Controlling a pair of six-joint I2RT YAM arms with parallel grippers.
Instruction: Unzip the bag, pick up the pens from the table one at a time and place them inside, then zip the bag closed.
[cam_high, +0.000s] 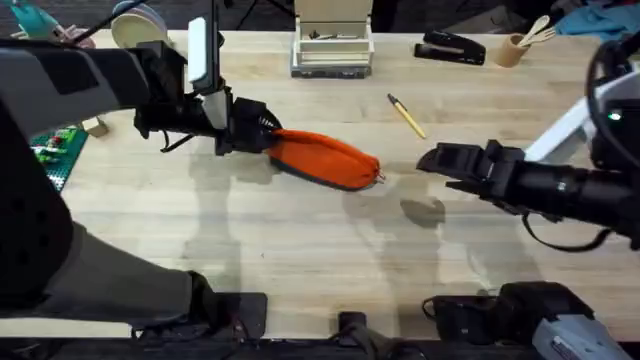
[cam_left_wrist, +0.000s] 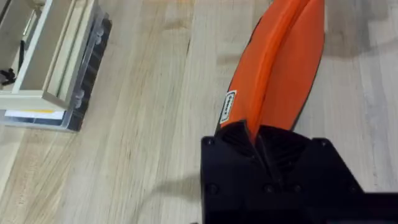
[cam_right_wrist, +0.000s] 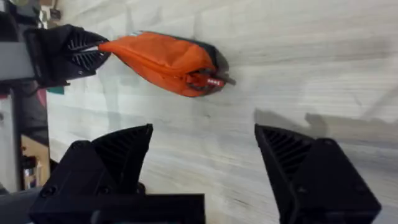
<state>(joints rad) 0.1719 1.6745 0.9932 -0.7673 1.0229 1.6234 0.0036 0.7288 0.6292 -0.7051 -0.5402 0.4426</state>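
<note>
1. The soft orange fabric pencil pouch with a dark base strip (cam_high: 322, 158) lies near the middle of the pale plank-grained wooden worktop (cam_high: 300, 250). The left tool (cam_high: 262, 128) is clamped on the pouch's left end, pinning it.
2. The right tool (cam_high: 432, 162) hovers just right of the pouch with its fingers spread wide and nothing between them. The small zipper pull (cam_right_wrist: 214, 81) shows at the pouch's near end.
3. Judged from this, the unzipping step is in hand: the zipper looks closed, and the left tool anchors the pouch.
4. The next move calls for the right tool to close on the small pull and draw it along the pouch.
5. Count: one pouch, and one thin yellow pen with a dark tip (cam_high: 406, 116), lying apart beyond the pouch, not yet picked up.
</note>
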